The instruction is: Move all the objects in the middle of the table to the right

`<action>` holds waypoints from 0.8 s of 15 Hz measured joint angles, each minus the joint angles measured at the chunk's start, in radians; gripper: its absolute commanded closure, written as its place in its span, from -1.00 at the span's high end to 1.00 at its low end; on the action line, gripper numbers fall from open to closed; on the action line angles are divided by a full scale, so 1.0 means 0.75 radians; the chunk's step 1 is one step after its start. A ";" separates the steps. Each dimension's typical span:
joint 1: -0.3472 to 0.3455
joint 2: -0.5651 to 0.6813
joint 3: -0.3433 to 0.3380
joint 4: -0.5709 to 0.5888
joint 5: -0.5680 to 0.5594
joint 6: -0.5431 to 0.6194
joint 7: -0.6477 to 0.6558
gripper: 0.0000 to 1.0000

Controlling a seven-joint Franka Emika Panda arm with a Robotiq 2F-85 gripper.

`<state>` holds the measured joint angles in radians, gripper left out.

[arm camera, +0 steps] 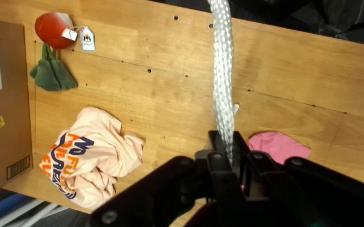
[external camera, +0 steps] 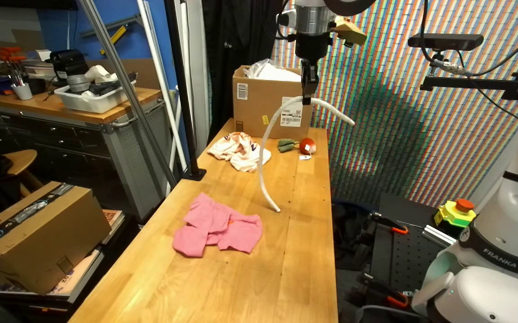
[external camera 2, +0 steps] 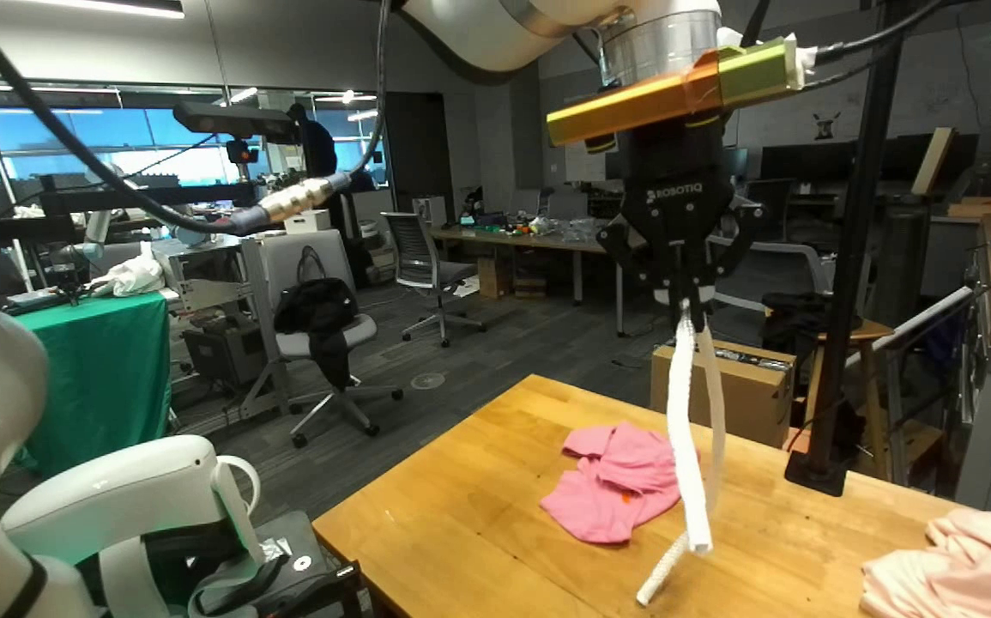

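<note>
Claw [external camera 2: 689,316]: clamped on the rope [external camera 2: 684,429] partway along.
Rope: arched; in an exterior view its ends droop to the claw's 4 o'clock and between 6 and 7. Cannot tell whether the lower end touches the table [external camera: 223,287]. Cropped at 12 o'clock in wrist view.
Pink cloth [external camera: 220,226]: crumpled on the table, claw's 7 o'clock in an exterior view; part-hidden behind the claw in wrist view.
Peach cloth [arm camera: 93,157]: bunched, wrist view, claw's 9 o'clock; folds swallow some lettering. Cropped in an exterior view.
Toy [arm camera: 50,64]: red and green, wrist view, claw's 10 o'clock; tag [arm camera: 87,39] print too small.
Big box [external camera: 254,107]: table's 12 o'clock end, open; clear plastic [external camera: 256,68] and white stuff [external camera: 279,73] on top, lower contents hidden.
Bin [external camera: 84,103]: 10 o'clock, on the bench [external camera: 43,104]; jumbled grey and black items [external camera: 107,87].
Cup [external camera: 23,92]: bin's 9 o'clock; orange-handled tools [external camera: 12,57], lower ends hidden.
Taped box [external camera: 57,242]: 8 o'clock, inside hidden.
</note>
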<state>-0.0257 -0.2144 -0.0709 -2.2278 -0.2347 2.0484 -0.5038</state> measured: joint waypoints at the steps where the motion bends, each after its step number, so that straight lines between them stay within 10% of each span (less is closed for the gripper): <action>1: -0.005 0.003 -0.004 -0.010 -0.012 -0.001 0.013 -0.90; 12: -0.013 0.088 0.000 -0.090 -0.038 -0.057 0.093 -0.91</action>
<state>-0.0354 -0.1486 -0.0713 -2.2951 -0.2636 2.0060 -0.4339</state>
